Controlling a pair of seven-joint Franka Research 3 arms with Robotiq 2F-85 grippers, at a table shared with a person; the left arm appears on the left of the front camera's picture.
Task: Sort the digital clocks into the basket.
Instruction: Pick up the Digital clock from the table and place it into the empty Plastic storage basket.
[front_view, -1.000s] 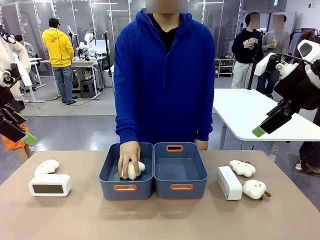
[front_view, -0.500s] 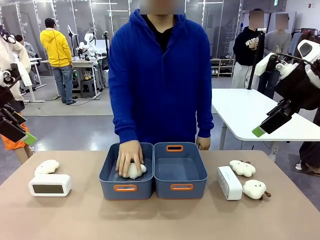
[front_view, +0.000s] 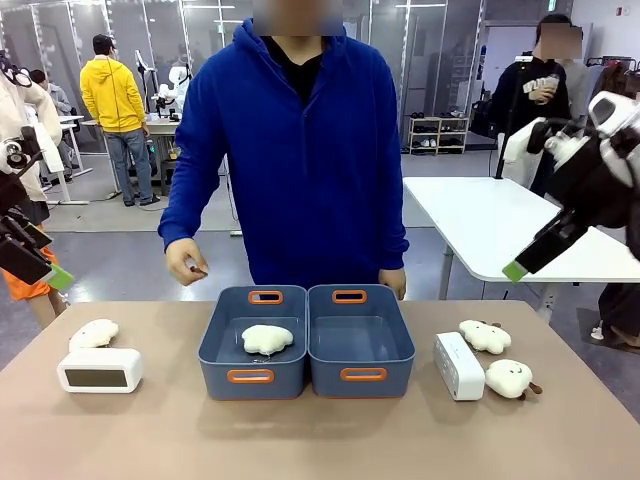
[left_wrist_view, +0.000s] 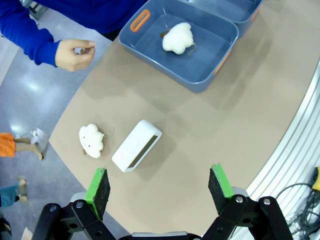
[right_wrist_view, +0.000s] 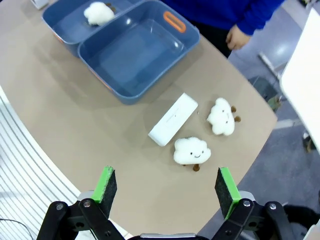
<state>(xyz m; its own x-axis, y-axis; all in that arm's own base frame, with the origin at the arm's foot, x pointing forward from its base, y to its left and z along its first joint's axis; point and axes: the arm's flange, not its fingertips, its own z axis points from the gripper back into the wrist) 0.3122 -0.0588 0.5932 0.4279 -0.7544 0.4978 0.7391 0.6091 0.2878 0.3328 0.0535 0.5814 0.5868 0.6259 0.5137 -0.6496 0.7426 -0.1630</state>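
Both the left gripper (left_wrist_view: 159, 182) and the right gripper (right_wrist_view: 166, 187) stand spread open; the person's hand (front_view: 186, 262), now curled, has left the bin (front_view: 215, 345), and the plush toy (front_view: 267, 339) stays inside.

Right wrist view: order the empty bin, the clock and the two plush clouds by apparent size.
1. Empty bin.
2. Clock, clearly longer than either plush.
3. Nearer plush and farther plush: look alike, unranked.

No text, label, brand or number could be read anywhere; no digits could be made out on the dark-screened white rounded-rectangular plastic clock (front_view: 99, 370).
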